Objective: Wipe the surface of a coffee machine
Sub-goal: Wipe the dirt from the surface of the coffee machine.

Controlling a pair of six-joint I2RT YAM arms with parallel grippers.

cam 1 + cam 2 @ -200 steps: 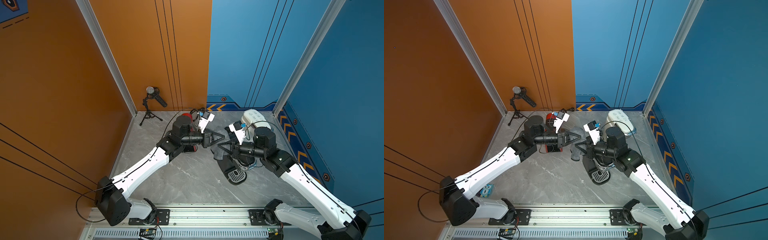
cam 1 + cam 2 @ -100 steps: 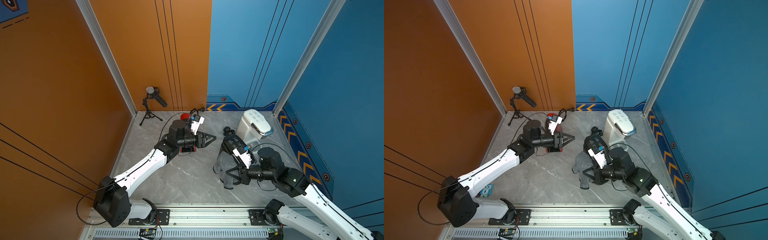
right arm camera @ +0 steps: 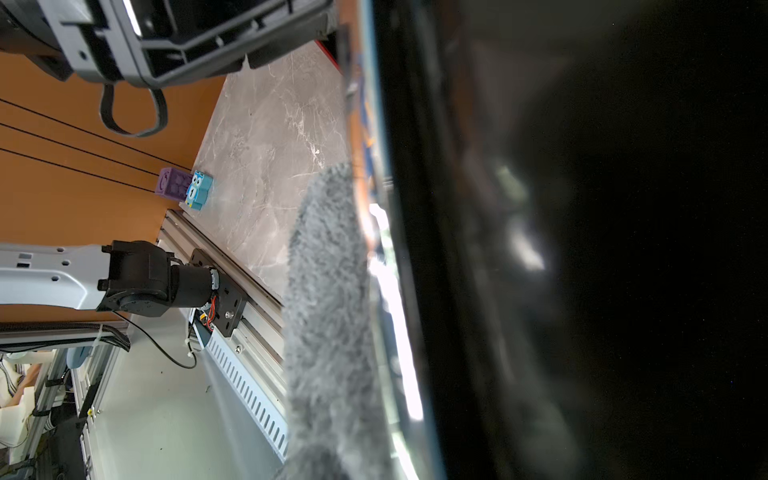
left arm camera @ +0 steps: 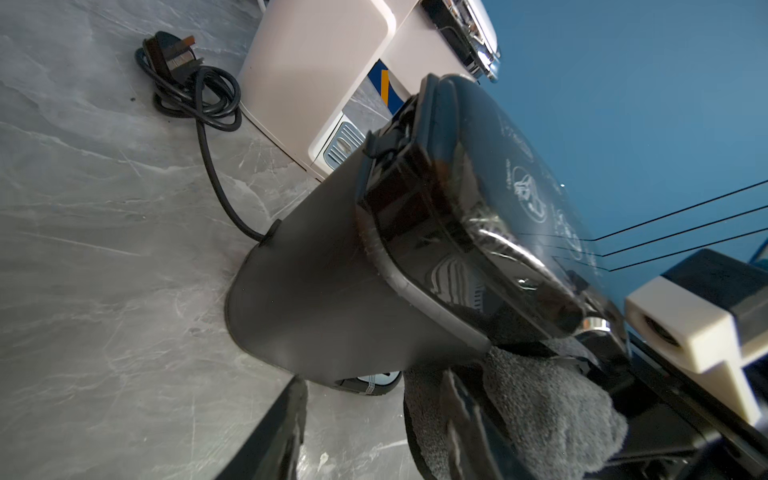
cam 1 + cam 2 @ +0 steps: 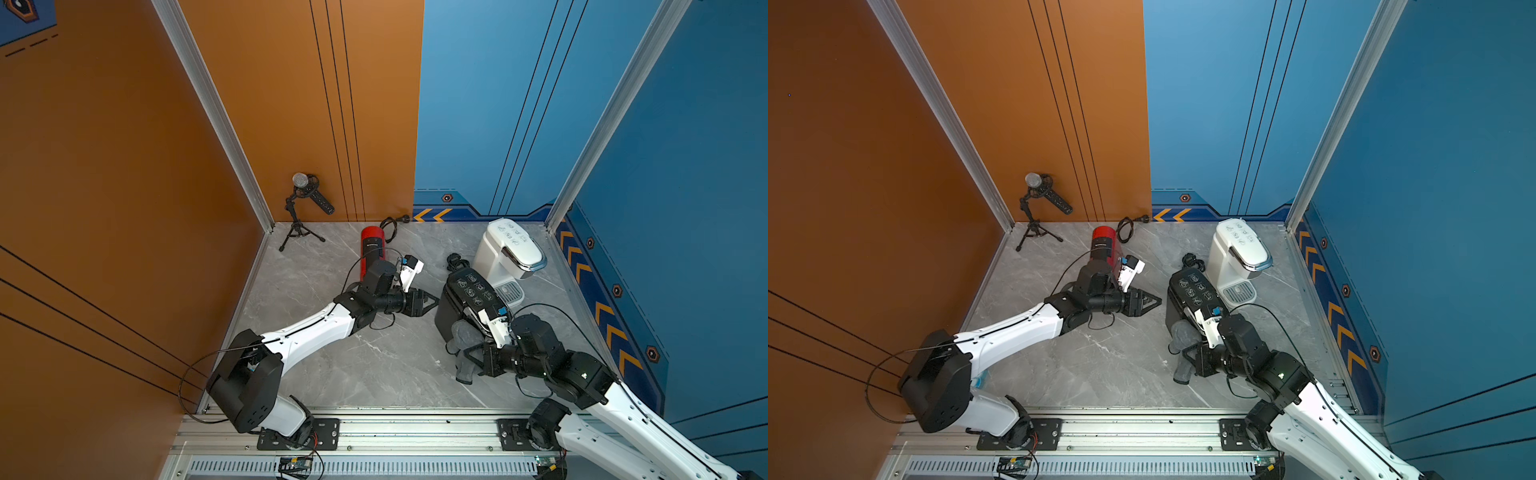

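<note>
One-handedly holding a grey cloth [image 5: 462, 332] against the front of the black coffee machine [image 5: 444, 309] on the table [image 5: 374, 365], using the right gripper [image 5: 468, 355], fingers pinching the fabric tight. Calling, seemingly, for flat, even strokes up toward the glossy button panel [image 5: 473, 289], pressing lightly enough to avoid sliding or tipping the machine. Hovering the left gripper [image 5: 430, 301] just beside the machine's flank, fingers [image 4: 282, 424] spread and empty, free for steadying it. Working around a white coffee machine [image 5: 490, 253] just behind the black one and a coiled power cord [image 5: 456, 262] beside its rear; leaving a red cylinder [image 5: 371, 247] well apart, on the left gripper's side.
</note>
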